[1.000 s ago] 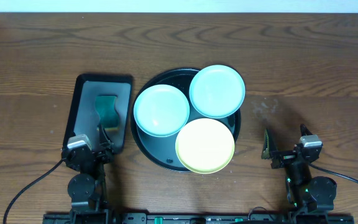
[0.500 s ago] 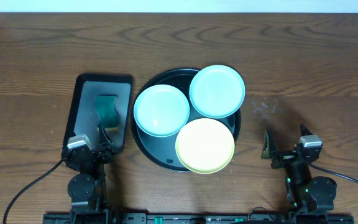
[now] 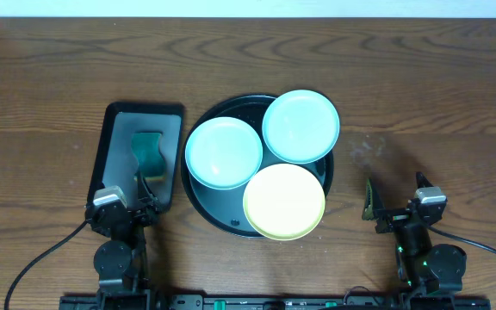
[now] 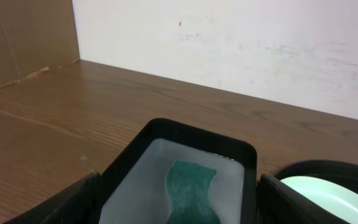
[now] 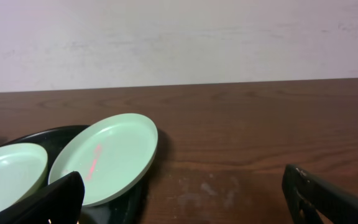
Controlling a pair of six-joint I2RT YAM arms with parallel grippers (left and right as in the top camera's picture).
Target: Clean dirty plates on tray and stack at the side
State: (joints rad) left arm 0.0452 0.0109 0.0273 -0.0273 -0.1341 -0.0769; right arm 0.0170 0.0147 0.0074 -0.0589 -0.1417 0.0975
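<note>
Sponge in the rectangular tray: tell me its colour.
The sponge is dark green, lying in the rectangular tray; the left wrist view shows it best.

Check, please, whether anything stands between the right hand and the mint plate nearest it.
Nothing visible does; just wooden tabletop separates the right hand from that mint plate, which rests on the rim of the tray.

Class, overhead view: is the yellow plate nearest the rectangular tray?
No, a mint plate sits beside the rectangular tray; the yellow plate lies farther.
</note>
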